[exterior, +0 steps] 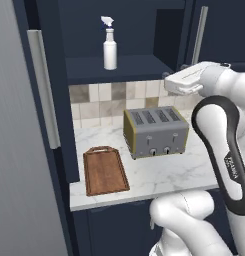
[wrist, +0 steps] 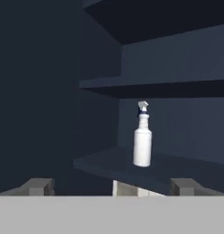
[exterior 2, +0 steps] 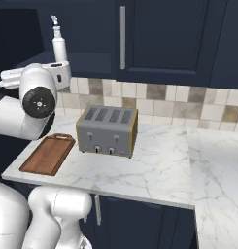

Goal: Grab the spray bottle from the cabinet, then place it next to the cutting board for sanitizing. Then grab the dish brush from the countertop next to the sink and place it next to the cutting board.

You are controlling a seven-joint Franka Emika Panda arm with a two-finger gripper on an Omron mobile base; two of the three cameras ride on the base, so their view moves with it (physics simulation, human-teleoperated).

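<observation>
The spray bottle, white with a trigger head, stands upright on the shelf of the open dark navy cabinet. My gripper is open, its fingertips spread wide. It faces the bottle from in front of the shelf edge and slightly above it, well apart, with nothing between the tips. My white hand hovers right of the shelf, above the toaster. The cutting board lies flat at the left end of the marble countertop. The dish brush is out of view.
A silver four-slot toaster stands right of the board. The open cabinet door with its grey bar handle hangs at the left. A shut navy cabinet with a bar handle is on the right. Bare counter stretches right of the toaster.
</observation>
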